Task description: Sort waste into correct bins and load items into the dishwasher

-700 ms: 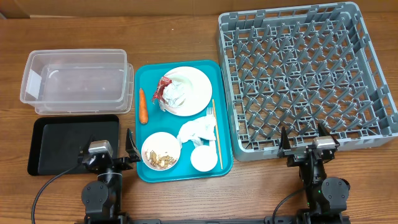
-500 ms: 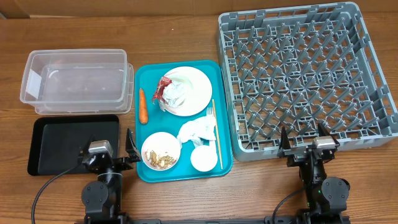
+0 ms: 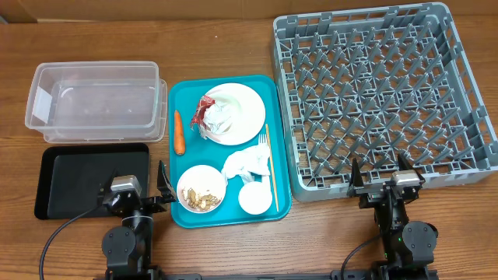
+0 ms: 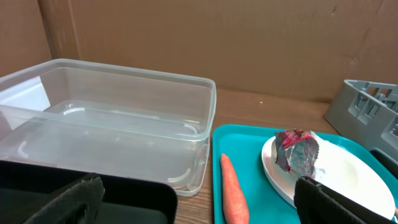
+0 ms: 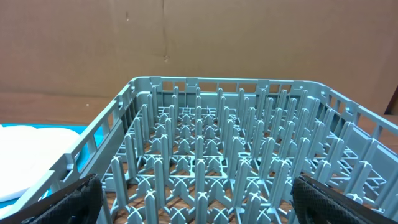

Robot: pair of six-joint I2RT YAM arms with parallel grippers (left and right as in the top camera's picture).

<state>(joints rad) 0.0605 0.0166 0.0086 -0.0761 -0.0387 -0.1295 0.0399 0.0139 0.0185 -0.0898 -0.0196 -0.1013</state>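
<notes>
A brown wooden counter [image 3: 233, 39] carries everything, and plain cardboard [image 4: 186, 37] closes the room behind it. At the left stands the clear tub [image 3: 93, 105], with the black tray [image 3: 78, 183] just in front. The teal tray [image 3: 187, 93] lies in the middle and holds the plate [image 3: 245, 105] with the wrapper [image 3: 204, 110] on it, the carrot [image 3: 178, 132] beside it, a bowl [image 3: 181, 187] of scraps [image 3: 201, 197], the cup [image 3: 255, 197], napkins [image 3: 245, 165], fork [image 3: 263, 144] and stick [image 3: 271, 167]. The grey rack [image 3: 381, 93] fills the right side. Left gripper [image 3: 134, 187] and right gripper [image 3: 379, 175] sit at the near edge — jaws spread wide, holding nothing.
</notes>
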